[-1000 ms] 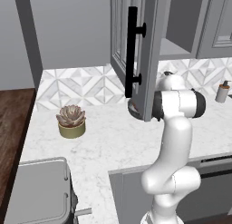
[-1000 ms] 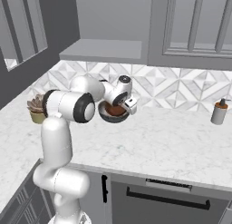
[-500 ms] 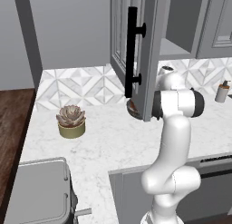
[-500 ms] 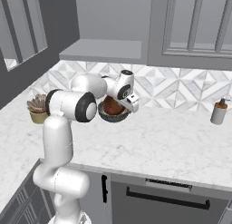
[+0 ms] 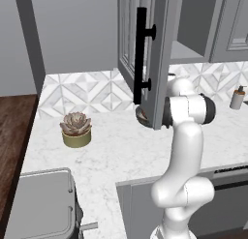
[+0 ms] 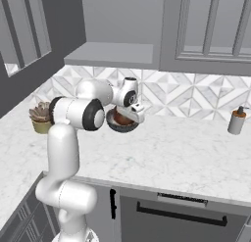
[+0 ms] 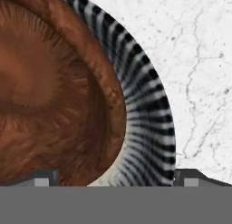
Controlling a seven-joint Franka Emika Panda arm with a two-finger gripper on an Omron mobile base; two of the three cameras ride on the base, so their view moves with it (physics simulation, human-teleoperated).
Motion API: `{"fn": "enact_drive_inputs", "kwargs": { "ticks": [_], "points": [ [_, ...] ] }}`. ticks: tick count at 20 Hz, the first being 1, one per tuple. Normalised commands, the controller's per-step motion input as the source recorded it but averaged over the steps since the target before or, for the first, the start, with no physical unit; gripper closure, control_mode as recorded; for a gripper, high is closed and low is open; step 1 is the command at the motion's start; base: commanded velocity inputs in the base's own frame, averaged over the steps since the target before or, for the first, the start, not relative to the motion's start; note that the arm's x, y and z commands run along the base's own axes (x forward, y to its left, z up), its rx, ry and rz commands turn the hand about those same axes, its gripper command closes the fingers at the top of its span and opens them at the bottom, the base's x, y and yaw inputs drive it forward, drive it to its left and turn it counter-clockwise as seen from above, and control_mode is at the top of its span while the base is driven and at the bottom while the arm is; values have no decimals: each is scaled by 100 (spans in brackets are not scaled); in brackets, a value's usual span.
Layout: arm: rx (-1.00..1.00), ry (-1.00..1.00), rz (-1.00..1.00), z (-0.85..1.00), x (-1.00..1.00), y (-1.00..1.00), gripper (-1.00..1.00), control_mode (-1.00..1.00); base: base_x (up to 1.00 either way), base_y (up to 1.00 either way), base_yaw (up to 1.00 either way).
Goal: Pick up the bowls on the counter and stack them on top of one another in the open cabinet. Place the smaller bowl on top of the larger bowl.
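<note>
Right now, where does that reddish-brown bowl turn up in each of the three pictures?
Left base view: reddish-brown bowl peeks out at centre, just left of the cabinet door's edge.
Right base view: left of centre, under the arm's hand, nested in the grey bowl.
Hand view: upper left, striped grey rim to its right.
Shared landmark: the white marble counter.

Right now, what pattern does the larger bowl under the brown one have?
Black and pale radial stripes on the larger bowl, clearest in the hand view.

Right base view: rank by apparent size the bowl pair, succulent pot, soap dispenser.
1. Stacked reddish-brown bowl in striped grey bowl, largest.
2. Olive pot with pinkish succulent, partly hidden by the arm.
3. Grey soap dispenser, smallest, though close to the pot.
</note>
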Motion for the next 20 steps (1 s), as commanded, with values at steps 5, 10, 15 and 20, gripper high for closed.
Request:
{"fn": "enact_drive_inputs", "kwargs": {
  "ticks": [5,10,15,20],
  "points": [
    [0,14,2,-50,0,21,-100,-100,0,0,0],
    [1,5,0,-47,-13,1,-100,-100,0,0,0],
    [0,0,1,0,-22,1,-100,-100,0,0,0],
    [0,0,0,-7,0,18,-100,-100,0,0,0]
  ]
}}
